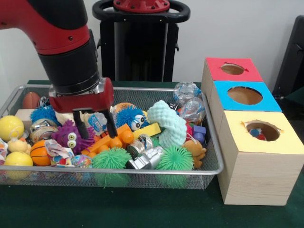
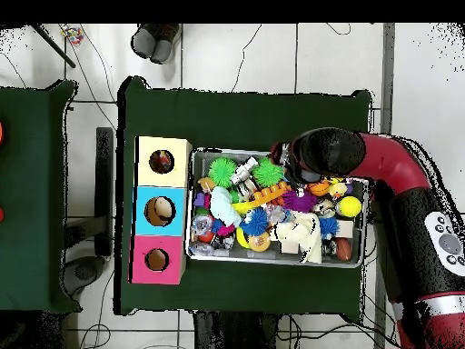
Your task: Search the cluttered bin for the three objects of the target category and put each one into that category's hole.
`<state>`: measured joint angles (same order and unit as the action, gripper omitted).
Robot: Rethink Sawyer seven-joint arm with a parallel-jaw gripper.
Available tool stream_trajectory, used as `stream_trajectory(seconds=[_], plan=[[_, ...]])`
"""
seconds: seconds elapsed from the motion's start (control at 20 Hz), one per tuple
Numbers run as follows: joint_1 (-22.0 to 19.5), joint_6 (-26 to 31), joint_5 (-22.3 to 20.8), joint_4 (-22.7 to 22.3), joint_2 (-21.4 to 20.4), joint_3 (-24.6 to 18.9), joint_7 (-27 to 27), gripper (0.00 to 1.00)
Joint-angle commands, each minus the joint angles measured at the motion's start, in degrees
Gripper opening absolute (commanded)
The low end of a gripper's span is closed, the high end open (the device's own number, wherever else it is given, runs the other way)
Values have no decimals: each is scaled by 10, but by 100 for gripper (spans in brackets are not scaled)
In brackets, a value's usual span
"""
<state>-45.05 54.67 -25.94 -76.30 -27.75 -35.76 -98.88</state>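
Observation:
The silver wire-mesh bin (image 1: 142,172) is full of toys; it also shows in the overhead view (image 2: 272,262). My gripper (image 1: 97,128) hangs open over the bin's left-middle, its fingers (image 1: 83,129) either side of a small white and blue bunch (image 1: 97,121), above the orange bricks. A white cloth bunch with coloured dots (image 1: 58,153) lies near the front left rim. The yellow-faced box (image 1: 280,142) stands front right; something with coloured spots shows inside its hole (image 1: 262,130). In the overhead view the arm (image 2: 331,154) hides the gripper.
The blue-faced box (image 1: 266,102) and the red-faced box (image 1: 216,69) stand behind the yellow one. In the bin lie green spiky balls (image 1: 111,159), a mint foam piece (image 1: 168,124), yellow balls (image 1: 10,127), orange bricks (image 1: 111,141) and foil wrappers (image 1: 190,102).

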Motion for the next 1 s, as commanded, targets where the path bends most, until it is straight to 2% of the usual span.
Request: stream_trajectory(seconds=[0.05, 0.25, 0.4, 0.75, 1.0], plan=[[23, -84, -42, -86, -12, -2, 44, 100], [26, -110, -43, -111, -13, 6, 26, 100], [28, -130, -42, -128, 13, 13, 21, 100], [72, -226, -105, -146, 52, 99, -47, 100], [91, -268, -123, -149, 53, 135, -54, 100]])
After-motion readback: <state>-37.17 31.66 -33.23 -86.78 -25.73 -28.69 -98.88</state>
